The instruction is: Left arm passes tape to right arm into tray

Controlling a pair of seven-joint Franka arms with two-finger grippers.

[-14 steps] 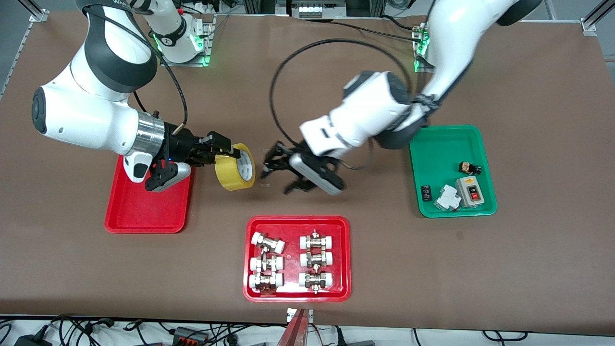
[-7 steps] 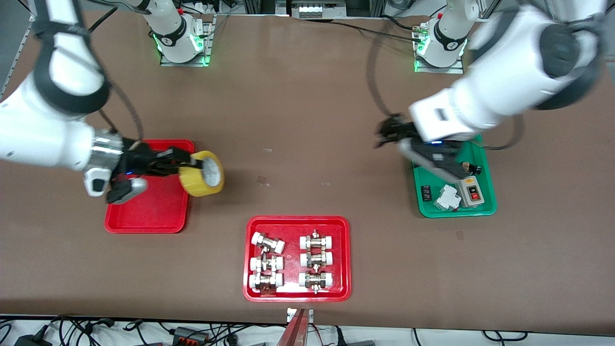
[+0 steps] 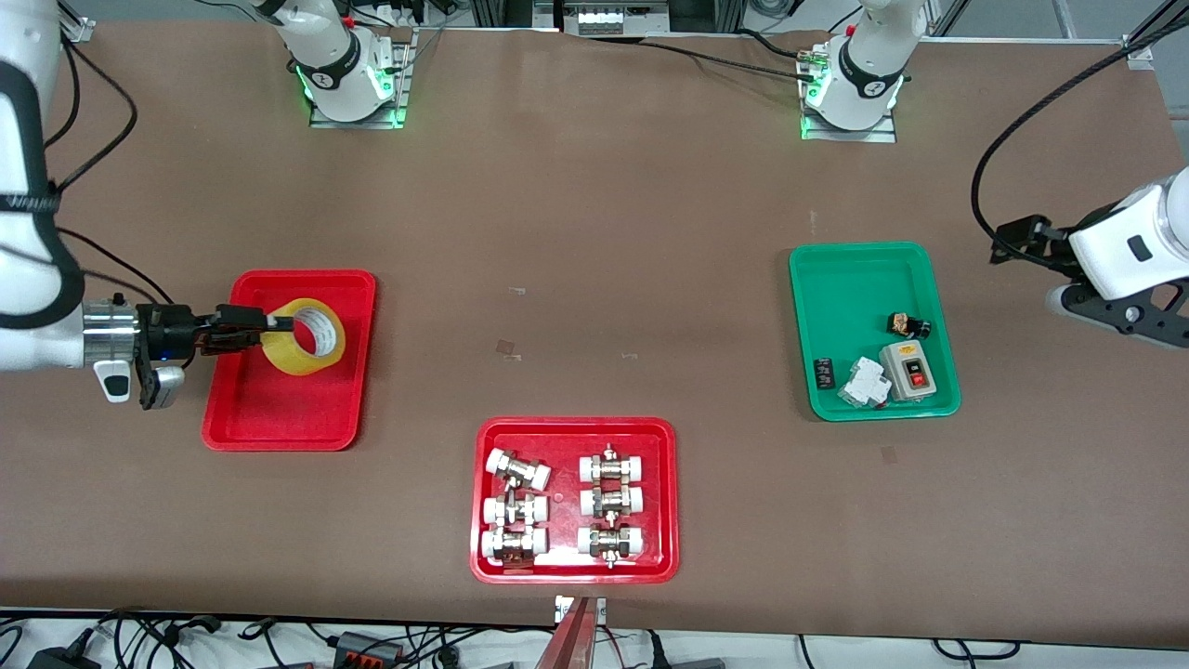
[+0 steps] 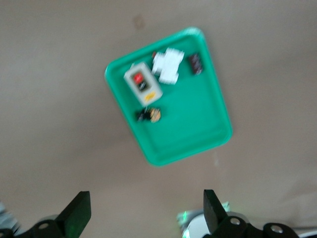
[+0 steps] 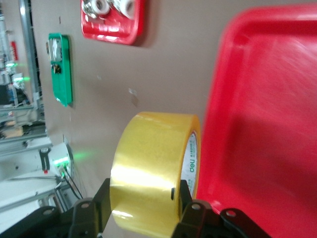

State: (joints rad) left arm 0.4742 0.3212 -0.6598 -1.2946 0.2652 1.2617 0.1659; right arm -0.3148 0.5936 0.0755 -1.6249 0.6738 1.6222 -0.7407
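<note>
1. Firmly, the right gripper (image 3: pixel 265 325) had its jaws clamped on the tape (image 3: pixel 303 336), one finger through the whitish core and the other against the yellow outer band, as the right wrist view showed (image 5: pixel 148 203).
2. The tape (image 5: pixel 153 168) stood on edge in that grip, its open core facing toward the left arm's end of the table, and it hung over the half of the plain red tray (image 3: pixel 279 418) that lay farther from the front camera. Whether it touched the tray floor could not be told.
3. The right arm (image 3: pixel 37 307) reached in from the edge of the table at its own end, its silver cuff just outside the tray rim.
4. The left gripper (image 4: pixel 143 213) had its jaws spread wide with nothing between them, as the left wrist view showed. It was held high near the left arm's end of the table, where the left arm (image 3: pixel 1129 246) was still moving.
5. Below it lay the green tray (image 4: pixel 198 124), holding a grey switch box (image 3: pixel 910 369), a white breaker (image 3: pixel 864 383) and two small dark parts.
6. Nearest the front camera, at mid-table, sat the red tray of metal fittings (image 3: pixel 573 567), well apart from both grippers.
7. The table (image 3: pixel 594 232) was covered in brown.
</note>
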